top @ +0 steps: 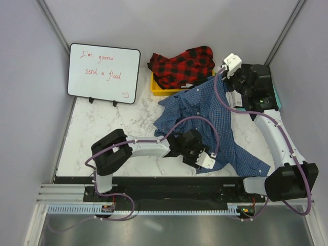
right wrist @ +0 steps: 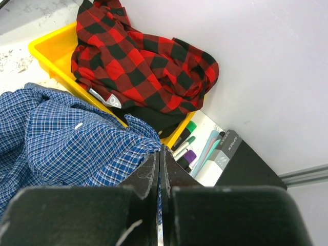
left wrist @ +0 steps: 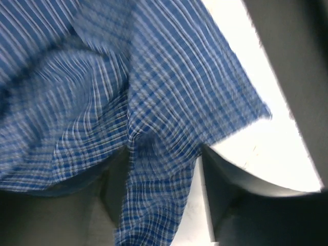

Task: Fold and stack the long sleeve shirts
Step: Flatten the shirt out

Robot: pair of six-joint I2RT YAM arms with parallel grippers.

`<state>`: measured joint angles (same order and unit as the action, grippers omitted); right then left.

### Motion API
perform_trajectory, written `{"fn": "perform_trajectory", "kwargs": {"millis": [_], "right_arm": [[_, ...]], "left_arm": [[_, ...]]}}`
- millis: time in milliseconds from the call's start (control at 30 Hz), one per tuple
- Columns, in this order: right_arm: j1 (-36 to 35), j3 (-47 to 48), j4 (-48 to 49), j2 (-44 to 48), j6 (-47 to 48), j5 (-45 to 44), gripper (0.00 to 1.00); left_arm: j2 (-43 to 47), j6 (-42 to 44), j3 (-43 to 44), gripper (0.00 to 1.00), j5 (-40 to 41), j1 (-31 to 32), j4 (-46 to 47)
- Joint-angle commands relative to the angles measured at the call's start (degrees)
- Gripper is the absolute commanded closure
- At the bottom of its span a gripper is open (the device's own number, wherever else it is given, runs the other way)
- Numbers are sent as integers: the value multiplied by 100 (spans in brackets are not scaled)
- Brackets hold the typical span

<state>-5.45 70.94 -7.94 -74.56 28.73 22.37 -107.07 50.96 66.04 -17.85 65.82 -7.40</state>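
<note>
Left arm [top: 143, 148] reaches low across the desk [top: 97, 128]. The left pincer [left wrist: 161, 205] sits down on the blue shirt [top: 205, 110] mid-desk, jaws apart, a fold between them. View blurred, grip unclear. Red plaid shirt [top: 182, 64] heaped in yellow tray [top: 156, 89] at back. Right arm [top: 277, 138] stretched far, right pincer [right wrist: 160, 169] closed on blue shirt's edge, tips partly under cloth.

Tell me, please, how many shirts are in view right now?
2. The blue checked shirt lies spread across the marble table; the red-and-black plaid shirt sits bunched in the yellow tray at the back. Others could be hidden beneath them.
</note>
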Motion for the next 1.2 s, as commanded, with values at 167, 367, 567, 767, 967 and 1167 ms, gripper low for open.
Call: {"fn": "perform_trajectory", "kwargs": {"millis": [167, 367, 567, 767, 967, 1167], "right_arm": [[35, 263, -75, 346, -69, -40, 100], [27, 106, -444, 618, -175, -128, 100], [27, -729, -559, 1084, -78, -233, 100], [27, -1151, -788, 1365, -87, -137, 100], [18, -1179, -692, 1392, -201, -355, 100], [18, -819, -568, 1339, -552, -532, 100]], "left_arm": [[648, 854, -20, 91, -193, -1202, -1826], [2776, 2196, -1644, 98, -579, -2844, -2933], [3359, 3326, -1929, 73, -710, -5058, -3479], [4254, 2273, -1576, 36, -1914, -5152, -3708], [4406, 340, -1848, 25, -1276, -3842, -3225], [3966, -823, -2121, 28, -335, -2893, -2811]]}}
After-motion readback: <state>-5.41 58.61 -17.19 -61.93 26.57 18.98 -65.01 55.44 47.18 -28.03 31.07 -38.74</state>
